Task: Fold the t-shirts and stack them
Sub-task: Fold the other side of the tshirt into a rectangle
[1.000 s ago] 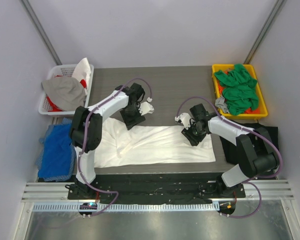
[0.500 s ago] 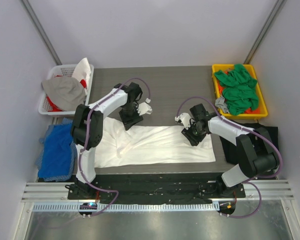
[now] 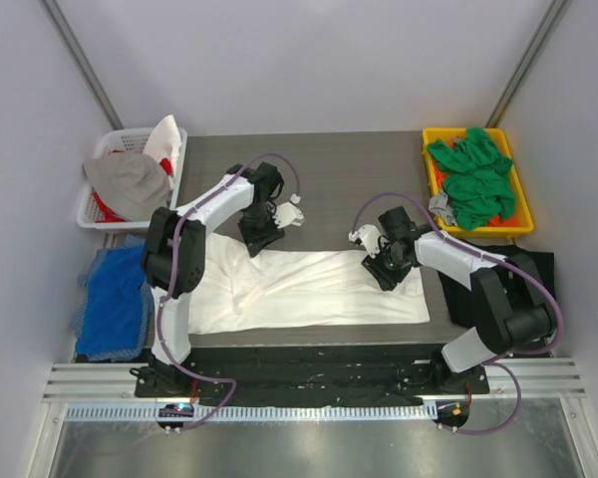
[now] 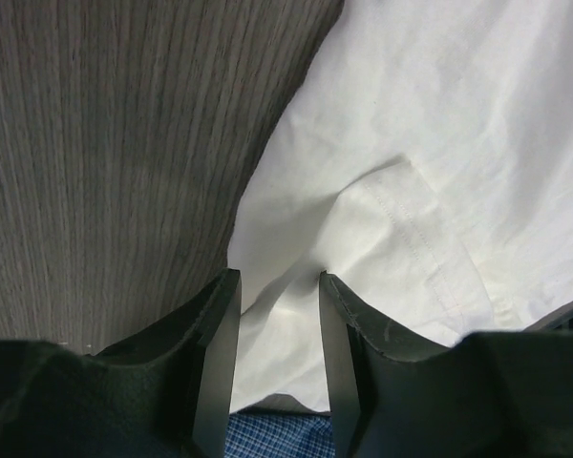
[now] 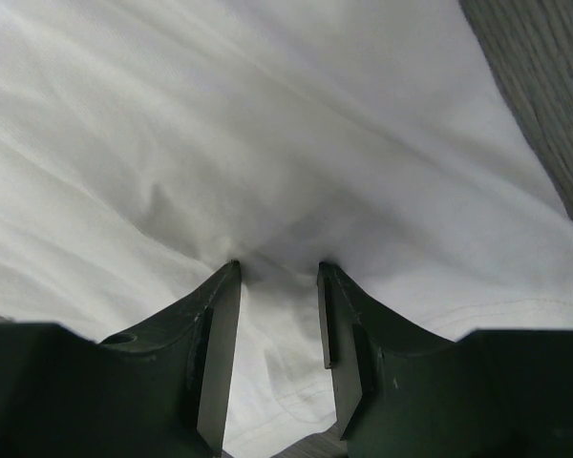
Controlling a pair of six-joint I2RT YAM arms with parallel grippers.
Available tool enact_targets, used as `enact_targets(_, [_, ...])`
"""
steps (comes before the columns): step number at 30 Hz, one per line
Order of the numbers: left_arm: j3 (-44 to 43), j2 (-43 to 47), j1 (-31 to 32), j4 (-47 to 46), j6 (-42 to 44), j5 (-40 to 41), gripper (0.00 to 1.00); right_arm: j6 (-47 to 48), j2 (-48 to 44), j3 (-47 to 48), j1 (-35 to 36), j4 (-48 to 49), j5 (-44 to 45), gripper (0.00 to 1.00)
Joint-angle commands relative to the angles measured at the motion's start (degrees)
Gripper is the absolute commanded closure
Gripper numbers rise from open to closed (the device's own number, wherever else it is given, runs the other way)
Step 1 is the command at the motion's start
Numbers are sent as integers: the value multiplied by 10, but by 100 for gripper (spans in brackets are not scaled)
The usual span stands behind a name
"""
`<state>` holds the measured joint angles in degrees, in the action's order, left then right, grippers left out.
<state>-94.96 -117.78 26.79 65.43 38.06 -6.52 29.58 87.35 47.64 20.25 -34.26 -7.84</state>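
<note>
Here, both grippers — left gripper [image 4: 277, 315], right gripper [image 5: 277, 305] — are open at the white t-shirt [image 3: 309, 289] (far edge)

I have both arms stretched forward from their bases and bent down at the wrist toward the table. My left gripper [image 3: 259, 243] points down on the left side, its two dark fingers [image 4: 215, 353] parted with a narrow gap between them. My right gripper [image 3: 383, 273] sits on the right side, angled inward toward the left arm, its fingers [image 5: 218, 348] likewise parted by a narrow gap. The two grippers are well apart from each other.
</note>
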Motion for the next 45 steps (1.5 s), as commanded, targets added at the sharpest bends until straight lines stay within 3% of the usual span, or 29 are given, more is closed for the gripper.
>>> enact_targets(1, [-10,-11,-9,3,9,-5,63,1,18,-22,2,18,11,55])
enact_targets(6, [-13,-22,-14,5,6,-2,76,1,19,-22,2,18,11,56])
enact_targets(8, [-13,-23,-16,6,3,-2,92,1,18,-22,2,17,11,56])
enact_targets(10, [-12,-19,-16,10,1,-3,100,2,19,-24,1,17,11,56])
enact_targets(18, [11,39,-15,23,-4,-6,100,2,24,-22,2,17,10,56])
enact_targets(29, [143,184,-16,33,3,39,100,4,30,-21,2,17,8,56])
enact_targets(45, [295,323,-16,46,13,92,100,5,30,-21,2,17,7,56])
